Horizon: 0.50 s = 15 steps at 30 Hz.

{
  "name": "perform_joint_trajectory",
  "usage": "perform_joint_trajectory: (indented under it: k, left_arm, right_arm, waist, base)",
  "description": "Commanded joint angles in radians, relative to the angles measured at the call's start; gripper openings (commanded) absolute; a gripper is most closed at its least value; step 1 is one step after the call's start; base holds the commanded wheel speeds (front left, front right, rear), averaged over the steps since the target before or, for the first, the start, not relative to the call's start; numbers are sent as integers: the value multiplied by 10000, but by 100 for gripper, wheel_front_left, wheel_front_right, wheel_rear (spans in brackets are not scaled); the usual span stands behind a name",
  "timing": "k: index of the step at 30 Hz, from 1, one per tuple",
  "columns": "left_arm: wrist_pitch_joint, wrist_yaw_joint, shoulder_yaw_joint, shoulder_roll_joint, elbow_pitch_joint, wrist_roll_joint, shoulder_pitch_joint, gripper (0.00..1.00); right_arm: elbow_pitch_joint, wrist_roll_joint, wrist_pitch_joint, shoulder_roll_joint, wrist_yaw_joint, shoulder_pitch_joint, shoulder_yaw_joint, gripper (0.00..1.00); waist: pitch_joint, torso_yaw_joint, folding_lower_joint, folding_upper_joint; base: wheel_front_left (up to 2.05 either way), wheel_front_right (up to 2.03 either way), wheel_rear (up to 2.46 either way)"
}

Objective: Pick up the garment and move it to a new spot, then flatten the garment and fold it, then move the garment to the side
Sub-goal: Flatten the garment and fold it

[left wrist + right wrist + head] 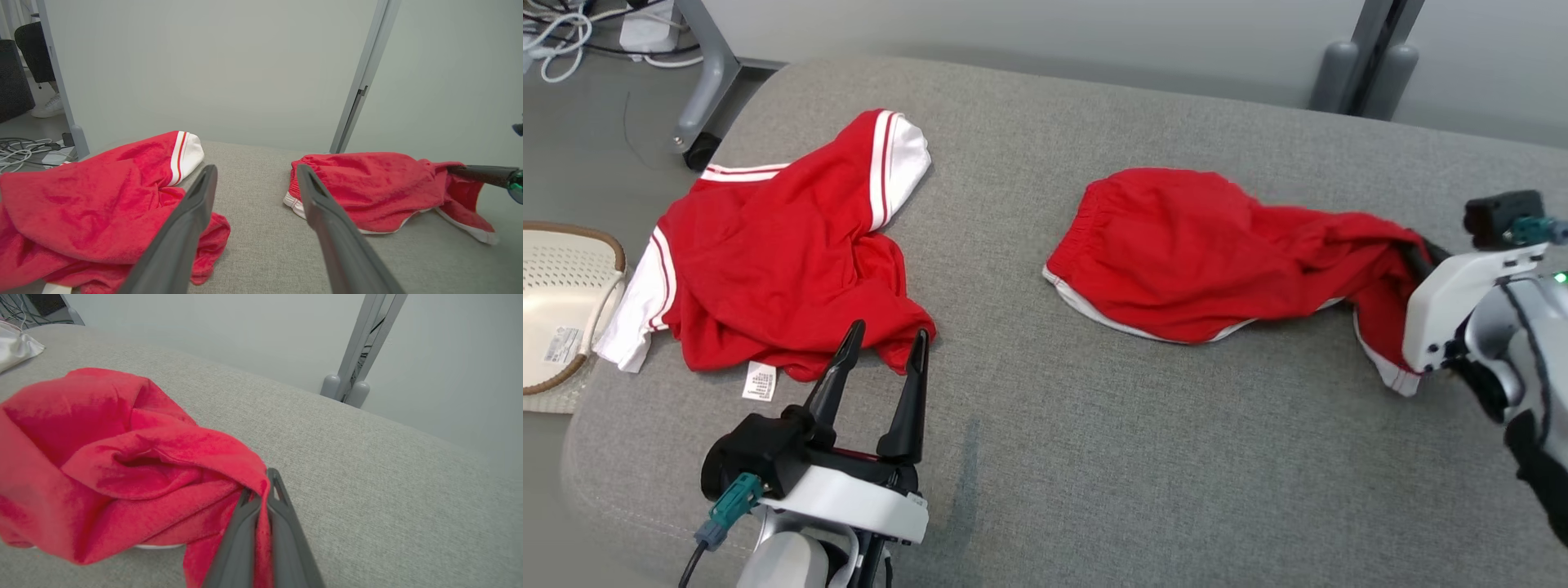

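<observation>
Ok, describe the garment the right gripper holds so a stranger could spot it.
On the grey fabric surface lie two red garments. It is the right one: red shorts with gathered waistband, pinched by the right gripper. The neighbouring red top has broad white cuffs.

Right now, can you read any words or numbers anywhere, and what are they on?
The small white care tag at the hem of the crumpled red shirt with white striped cuffs: printed lines, too small to read.
The pale sticker on the cream plastic basket: too blurred to read.
The red fabric shorts with white trim: no writing visible.
</observation>
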Motion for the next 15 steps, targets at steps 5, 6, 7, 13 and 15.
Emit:
perform_joint_trajectory:
  k: [5, 6, 7, 13, 15]
  left_arm:
    - [-3, -37, -74, 37, -97, -17, -423, 100]
    - [-3, -44, -106, 35, -110, -10, -465, 100]
    - [-3, -51, -126, 36, -119, -3, -517, 100]
    - [-3, -51, -179, 35, -54, 54, -792, 100]
    - [-3, -58, -135, 40, -9, 77, -772, 100]
  right_arm:
    - [-261, 762, 458, -740, -2, -677, -105, 0]
    - [-257, 960, 521, -838, -2, -801, -133, 5]
    - [-246, 1115, 605, -934, -2, -908, -91, 8]
    - [388, 1876, 345, -976, -2, -1420, 22, 100]
    - [458, 1996, 63, -879, -1, -1413, 150, 100]
  waist:
    - [659, 82, 0, 0]
    - [734, 82, 0, 0]
    - [795, 78, 0, 0]
    - [879, -177, 0, 0]
    - [756, -333, 0, 0]
  base:
    - [0, 0, 0]
    - [0, 0, 0]
    - [0, 0, 0]
    - [0, 0, 0]
    - [0, 0, 0]
